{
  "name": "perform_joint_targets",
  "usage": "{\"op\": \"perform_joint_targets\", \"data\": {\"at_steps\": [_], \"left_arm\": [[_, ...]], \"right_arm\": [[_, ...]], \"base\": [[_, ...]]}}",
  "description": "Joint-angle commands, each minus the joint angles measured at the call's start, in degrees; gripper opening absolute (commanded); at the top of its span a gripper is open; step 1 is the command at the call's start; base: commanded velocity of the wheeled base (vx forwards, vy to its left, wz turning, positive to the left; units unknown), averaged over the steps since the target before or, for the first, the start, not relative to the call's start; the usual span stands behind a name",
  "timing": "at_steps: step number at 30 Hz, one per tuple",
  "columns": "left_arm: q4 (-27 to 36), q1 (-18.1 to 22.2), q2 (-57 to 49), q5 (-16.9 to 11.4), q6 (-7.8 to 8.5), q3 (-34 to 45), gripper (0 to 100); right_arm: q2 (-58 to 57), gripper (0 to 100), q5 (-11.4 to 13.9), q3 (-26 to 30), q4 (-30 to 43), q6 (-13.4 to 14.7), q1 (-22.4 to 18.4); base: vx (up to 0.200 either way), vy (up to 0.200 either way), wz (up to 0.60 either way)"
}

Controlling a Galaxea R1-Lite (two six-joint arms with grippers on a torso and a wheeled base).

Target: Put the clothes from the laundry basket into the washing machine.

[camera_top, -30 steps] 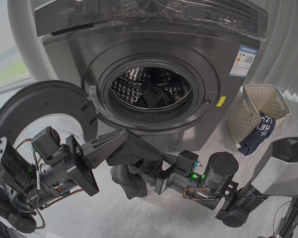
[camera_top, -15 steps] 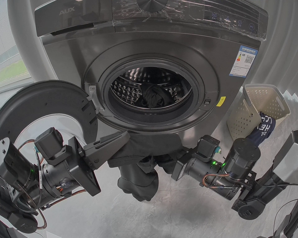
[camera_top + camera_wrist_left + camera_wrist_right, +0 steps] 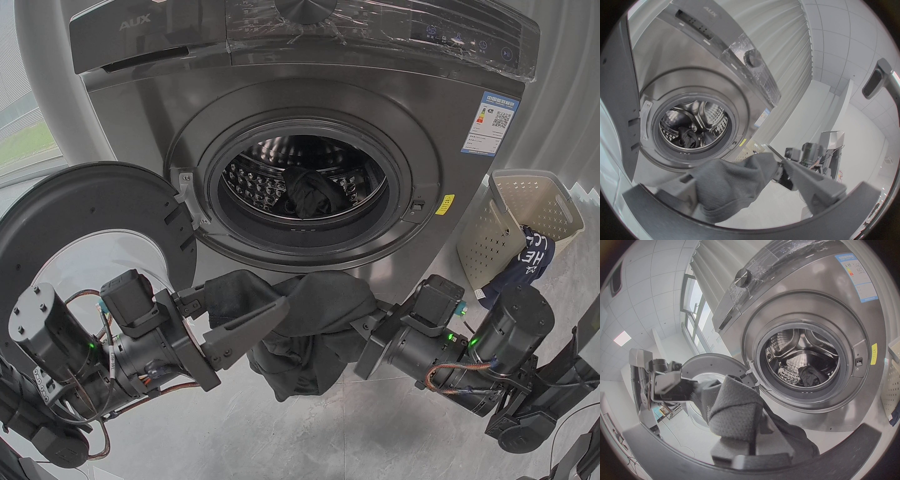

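A dark grey garment [image 3: 312, 319] hangs stretched between my two grippers, just below the washing machine's open port [image 3: 306, 187]. My right gripper [image 3: 367, 320] is shut on one end of it, and the cloth folds over its fingers [image 3: 737, 415]. My left gripper [image 3: 247, 300] stands open. The garment [image 3: 728, 184] drapes over one finger and fills part of the gap. Another dark garment [image 3: 309, 190] lies in the drum. The cream laundry basket [image 3: 531, 212] stands upright on the floor to the right, with a navy garment [image 3: 522, 269] spilling out.
The round machine door [image 3: 94, 212] is swung open to the left, close behind my left arm. Bare grey floor [image 3: 300, 437] lies below the hanging garment. The basket rests against the machine's right side.
My right gripper has moved right and up, pulling the garment out wider. My left gripper has turned and moved down, so the cloth now lies across its fingers.
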Motion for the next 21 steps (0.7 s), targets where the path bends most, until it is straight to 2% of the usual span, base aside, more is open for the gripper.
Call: {"op": "perform_joint_targets", "data": {"at_steps": [1,16,17,21], "left_arm": [[-0.01,1.10,4.07,0.12,0.32,0.31,100],[-0.09,1.10,13.30,-0.14,1.81,3.74,100],[-0.18,1.63,16.11,-0.14,3.04,3.04,100],[-0.18,2.24,18.83,-0.14,4.80,2.95,100]], "right_arm": [[-2.15,0,-0.02,-0.06,-0.06,0.15,0.81],[-4.08,0,-0.02,-1.64,0.46,0.06,1.33],[-4.08,0,-0.02,-1.73,0.20,0.06,1.42],[-3.99,0,-0.28,-2.43,0.03,0.15,1.42]], "base": [[0.000,0.000,0.00],[0.000,0.000,0.00],[0.000,0.000,0.00],[0.000,0.000,0.00]]}}
